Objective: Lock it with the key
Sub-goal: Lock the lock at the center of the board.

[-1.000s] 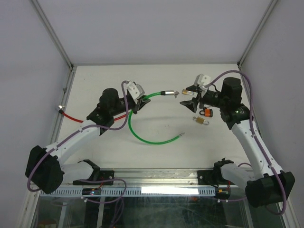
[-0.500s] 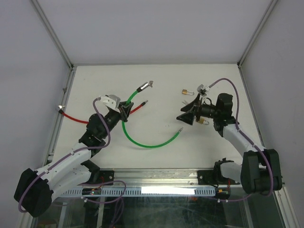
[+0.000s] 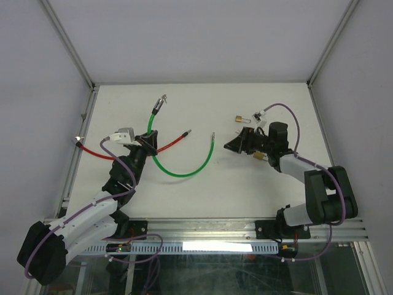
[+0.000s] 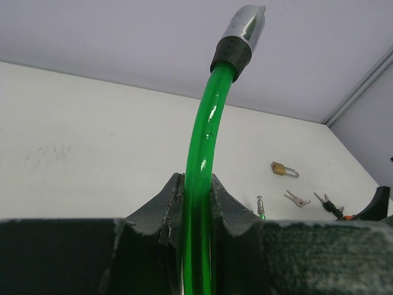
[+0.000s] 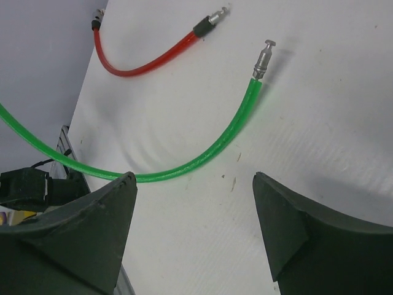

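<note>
My left gripper (image 3: pixel 149 136) is clenching the green cable (image 3: pixel 178 173) partway along its length, and in the wrist view the jaws are pinching it from both sides. My right gripper (image 3: pixel 235 144) is hanging released. Its fingers (image 5: pixel 92 227) are spreading wide with nothing between them, low over the table (image 3: pixel 276 98) and aiming toward 9 o'clock.

I'm checking the padlock (image 3: pixel 239 118) for writing, but its body is showing too small to read. It's lying flat at 12 o'clock from the right gripper, near it but not touching. Its long axis is running 9 to 3, with the brass body at the 9 end and the pale metal shackle pointing to 3. In the left wrist view the keys (image 4: pixel 296 198) are lying near it at about 5 o'clock, silver and apart from it. A second padlock (image 3: pixel 261 157), also brass, is peeking out at the right wrist's 6 o'clock side.

The cable's capped end (image 4: pixel 244 24) is rising out of the left jaws toward 1 o'clock, black collar under a silver tip. From the grip the rest is sweeping down through 6 o'clock and curling up to the pin end (image 5: pixel 265 54), which is pointing to 12. The red cable (image 5: pixel 132 72) is lying on the table, passing under the left gripper.
</note>
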You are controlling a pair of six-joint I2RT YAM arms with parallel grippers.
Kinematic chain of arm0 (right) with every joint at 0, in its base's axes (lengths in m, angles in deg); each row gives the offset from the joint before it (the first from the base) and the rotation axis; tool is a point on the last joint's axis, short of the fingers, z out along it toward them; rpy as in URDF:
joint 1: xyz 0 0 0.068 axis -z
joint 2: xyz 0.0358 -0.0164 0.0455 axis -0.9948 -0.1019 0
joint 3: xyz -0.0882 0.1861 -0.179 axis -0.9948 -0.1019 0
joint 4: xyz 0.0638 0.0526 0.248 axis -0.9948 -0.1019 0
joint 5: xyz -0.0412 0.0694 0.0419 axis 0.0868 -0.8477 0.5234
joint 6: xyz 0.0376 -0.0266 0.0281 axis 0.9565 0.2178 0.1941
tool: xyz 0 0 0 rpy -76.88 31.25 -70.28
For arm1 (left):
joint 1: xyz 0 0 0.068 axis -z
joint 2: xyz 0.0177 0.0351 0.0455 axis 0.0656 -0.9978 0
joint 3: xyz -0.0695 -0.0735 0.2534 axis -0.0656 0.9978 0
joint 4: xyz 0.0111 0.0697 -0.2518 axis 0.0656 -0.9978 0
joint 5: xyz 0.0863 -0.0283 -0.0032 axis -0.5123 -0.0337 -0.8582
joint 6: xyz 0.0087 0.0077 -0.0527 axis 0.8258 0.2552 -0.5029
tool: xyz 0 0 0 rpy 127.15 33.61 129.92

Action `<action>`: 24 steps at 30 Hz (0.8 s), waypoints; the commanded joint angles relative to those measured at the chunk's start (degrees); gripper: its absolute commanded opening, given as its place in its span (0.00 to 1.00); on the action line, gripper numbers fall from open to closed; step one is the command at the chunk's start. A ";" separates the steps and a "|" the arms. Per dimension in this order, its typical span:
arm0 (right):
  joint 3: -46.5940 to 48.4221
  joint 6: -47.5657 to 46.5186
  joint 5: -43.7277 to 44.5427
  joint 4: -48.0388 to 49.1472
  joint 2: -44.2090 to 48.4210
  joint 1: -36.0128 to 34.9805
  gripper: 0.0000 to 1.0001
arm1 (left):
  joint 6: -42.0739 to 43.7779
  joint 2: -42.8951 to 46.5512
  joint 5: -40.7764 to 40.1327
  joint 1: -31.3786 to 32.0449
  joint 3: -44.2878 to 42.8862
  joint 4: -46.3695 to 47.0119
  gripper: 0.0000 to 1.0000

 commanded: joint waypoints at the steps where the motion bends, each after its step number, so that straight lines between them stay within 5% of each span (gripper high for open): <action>1: 0.90 5.88 5.63 4.25 -4.33 -2.79 0.79 | -7.51 0.38 0.97 0.44 -0.58 8.57 0.00; 6: 1.96 5.87 8.58 4.27 -8.49 -5.07 0.79 | -12.67 1.41 3.76 0.45 -0.07 6.16 0.00; 11: 7.62 4.87 17.35 -7.00 -11.70 -7.15 0.79 | -16.91 3.25 3.31 0.96 2.63 5.13 0.00; 19: 7.87 3.29 15.31 -6.99 -13.89 -9.46 0.65 | -18.71 3.16 1.64 1.44 5.43 6.18 0.00; 24: 8.06 2.91 17.26 -8.05 -14.40 -9.68 0.64 | -19.49 4.04 -0.08 1.70 6.45 7.17 0.00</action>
